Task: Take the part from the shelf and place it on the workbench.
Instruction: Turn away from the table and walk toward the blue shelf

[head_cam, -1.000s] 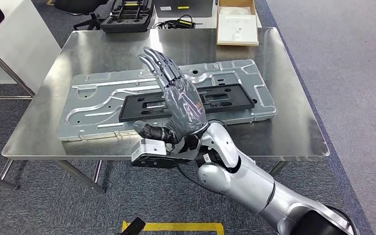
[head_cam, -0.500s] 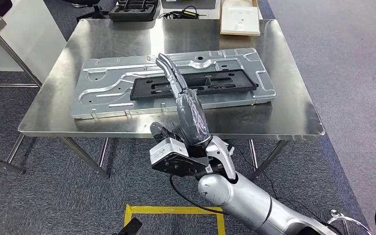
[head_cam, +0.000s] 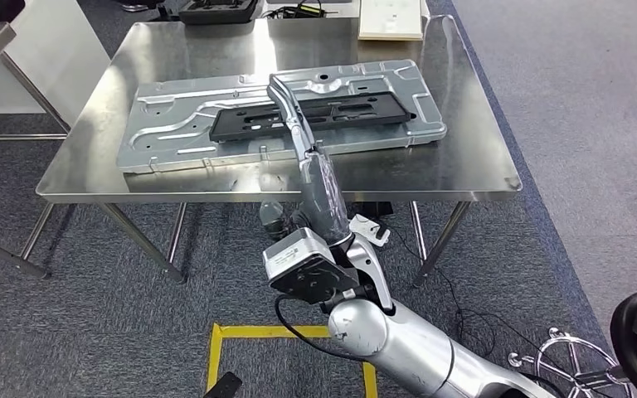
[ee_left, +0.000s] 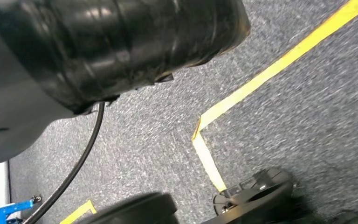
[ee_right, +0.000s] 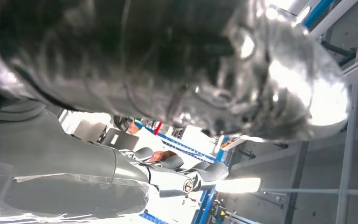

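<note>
Standing at twelve o'clock of the head view, the square stainless-steel workbench (head_cam: pixel 464 157) carries the long embossed silver sheet-metal panel (head_cam: pixel 174 133) across its middle, and on that panel lies the flat black rectangular plastic part with slots (head_cam: pixel 340 109), running from nine to three o'clock. The part looks already delivered, so the step in hand is judged to be clearing away from the bench without disturbing it. Doing that well means drawing the silver right arm (head_cam: pixel 398 340) straight toward six o'clock, lifting the hand before any sideways sweep so nothing catches the part's near edge or nudges the panel. The right hand (head_cam: pixel 319 186), seen edge-on, holds nothing; its fingers (head_cam: pixel 286 104) stretch out straight and lie close together, pointing to eleven o'clock. Their tips reach past the far edge of the black part in the picture, but whether the fingers touch it or hang above it cannot be told. The left wrist view shows grey carpet with yellow floor tape (ee_left: pixel 261 77); the left hand's state cannot be told.
</note>
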